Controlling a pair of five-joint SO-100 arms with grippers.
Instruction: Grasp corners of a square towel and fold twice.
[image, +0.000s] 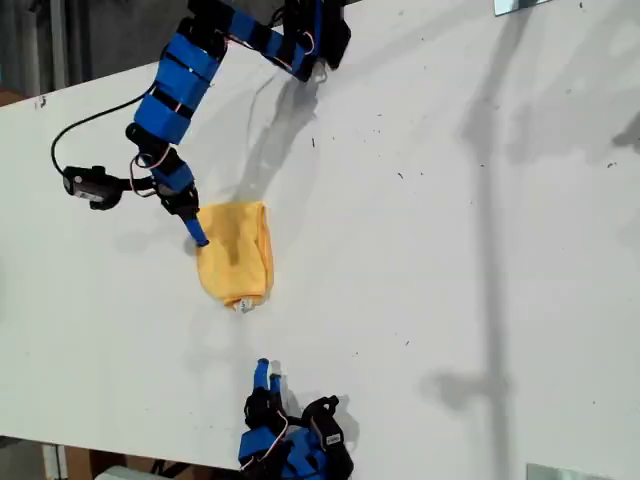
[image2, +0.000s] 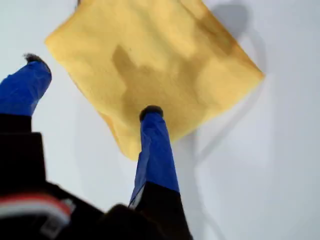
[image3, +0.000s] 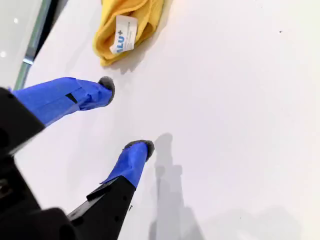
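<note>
Our first end effector (image: 193, 238) sits at the folded square towel's (image: 236, 253) edge toward the exterior view's left, jaws spread wide, one finger (image2: 152, 131) over the cloth, gripping nothing. Towel lies left of centre on the white surface (image: 450, 250), white tag (image3: 123, 33) showing. Our second end effector (image: 267, 371), at the exterior view's bottom edge, hangs open and empty, well apart.

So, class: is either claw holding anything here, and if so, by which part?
Nothing is held. My first claw is open, one finger over the folded square towel. My second claw is open over bare table.
</note>
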